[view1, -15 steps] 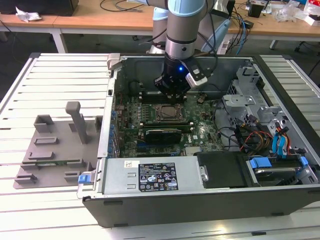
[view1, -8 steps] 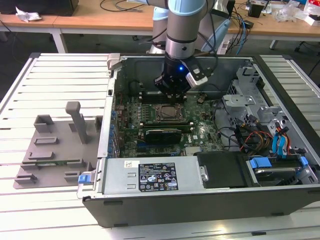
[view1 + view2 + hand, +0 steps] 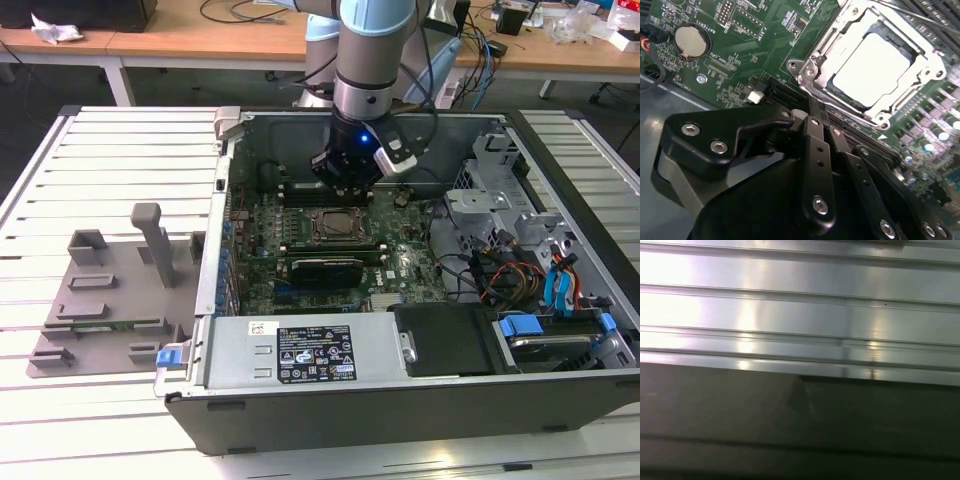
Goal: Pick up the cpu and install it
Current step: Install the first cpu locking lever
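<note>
The cpu (image 3: 867, 67), a pale silver square, lies flat inside the metal-framed socket (image 3: 810, 75) on the green motherboard. In the exterior view that socket (image 3: 335, 222) sits mid-board inside the open computer case. My gripper (image 3: 345, 188) hangs just above the socket's far edge. In the second wrist view the black fingers (image 3: 816, 145) stand close together, with the gripper (image 3: 812, 107) tip by the socket's edge, beside the cpu and not touching it. Nothing shows between the fingers.
A grey fixture plate (image 3: 110, 300) with upright posts lies on the slatted table at the exterior view's left. Inside the case are a black card (image 3: 325, 268), the power supply (image 3: 300, 355) and drive bays with cables (image 3: 540, 300). A coin battery (image 3: 690, 41) sits on the board.
</note>
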Robot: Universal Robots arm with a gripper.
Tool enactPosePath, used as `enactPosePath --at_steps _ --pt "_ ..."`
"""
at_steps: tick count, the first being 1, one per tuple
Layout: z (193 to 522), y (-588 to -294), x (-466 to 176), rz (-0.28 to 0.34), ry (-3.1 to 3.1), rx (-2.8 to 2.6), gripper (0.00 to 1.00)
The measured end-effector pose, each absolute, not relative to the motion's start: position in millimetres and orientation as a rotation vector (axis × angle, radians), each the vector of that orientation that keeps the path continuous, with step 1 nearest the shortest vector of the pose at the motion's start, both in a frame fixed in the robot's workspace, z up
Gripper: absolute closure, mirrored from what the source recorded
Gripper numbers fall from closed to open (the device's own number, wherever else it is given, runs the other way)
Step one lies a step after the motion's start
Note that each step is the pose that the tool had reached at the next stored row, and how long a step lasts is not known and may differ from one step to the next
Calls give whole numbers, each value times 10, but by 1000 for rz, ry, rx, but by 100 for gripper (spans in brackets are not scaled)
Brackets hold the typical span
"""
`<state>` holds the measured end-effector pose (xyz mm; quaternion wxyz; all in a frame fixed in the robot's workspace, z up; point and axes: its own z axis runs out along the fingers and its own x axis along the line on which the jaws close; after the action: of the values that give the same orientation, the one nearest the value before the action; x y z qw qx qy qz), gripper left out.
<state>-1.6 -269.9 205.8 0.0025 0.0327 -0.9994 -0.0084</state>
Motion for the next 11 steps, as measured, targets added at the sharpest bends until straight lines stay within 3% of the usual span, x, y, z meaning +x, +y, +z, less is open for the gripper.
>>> enactPosePath --at_steps 11 --pt "2106 -2985 -16 -26 -3135 103 89"
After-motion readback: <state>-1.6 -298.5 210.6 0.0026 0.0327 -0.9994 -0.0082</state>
